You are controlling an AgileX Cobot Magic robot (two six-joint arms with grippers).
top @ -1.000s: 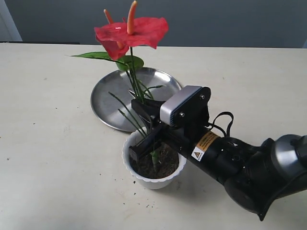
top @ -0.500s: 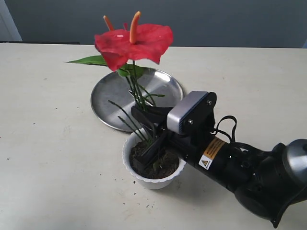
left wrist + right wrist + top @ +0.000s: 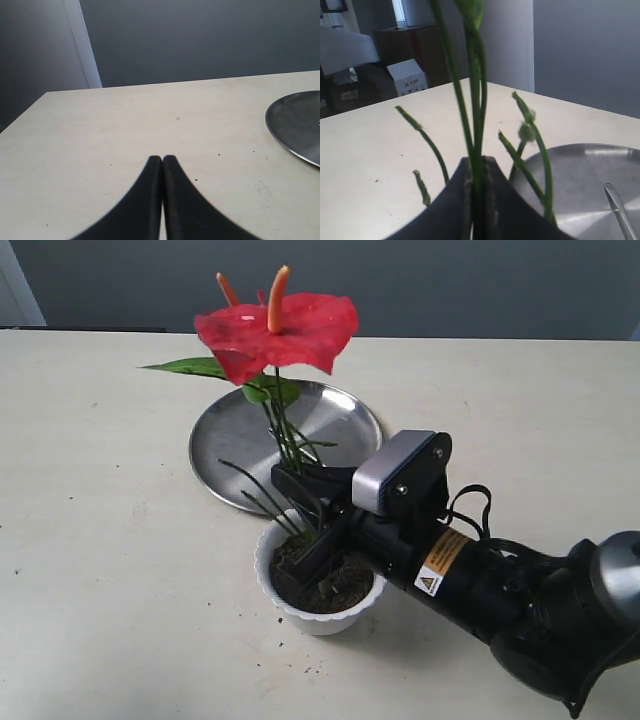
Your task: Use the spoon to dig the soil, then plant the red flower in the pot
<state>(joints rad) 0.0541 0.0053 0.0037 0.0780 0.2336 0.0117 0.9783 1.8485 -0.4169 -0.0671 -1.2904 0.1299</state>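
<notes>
Right gripper (image 3: 305,558) is clamped shut on the red flower (image 3: 275,330). In the right wrist view you can see the right gripper (image 3: 476,167) with both jaws pinched on the thin green stems (image 3: 474,100), no gap at all.

The thing that matters for the next move: the flower's long axis runs pretty much straight up. The bloom is well above the fingers, and the foot of the stems is just below the tips, down in the white pot (image 3: 320,620). The fingertips sit right over the soil (image 3: 352,585), inside the scalloped rim. So I'd guess it's push down or let go, nothing sideways.

The right arm is obviously the one on the job. The left gripper (image 3: 162,167) is also closed, holding nothing, hanging over bare table (image 3: 125,125) with only the edge of the steel plate (image 3: 300,125) in sight, nowhere near the pot.

What I can't make out:
- The stem base is hidden behind the lower finger, so I can't tell if it's actually buried or just resting on the soil.
- The spoon (image 3: 620,210) only shows clearly in the right wrist view. It's lying in the plate beyond the gripper and is cut off at the frame edge.
</notes>
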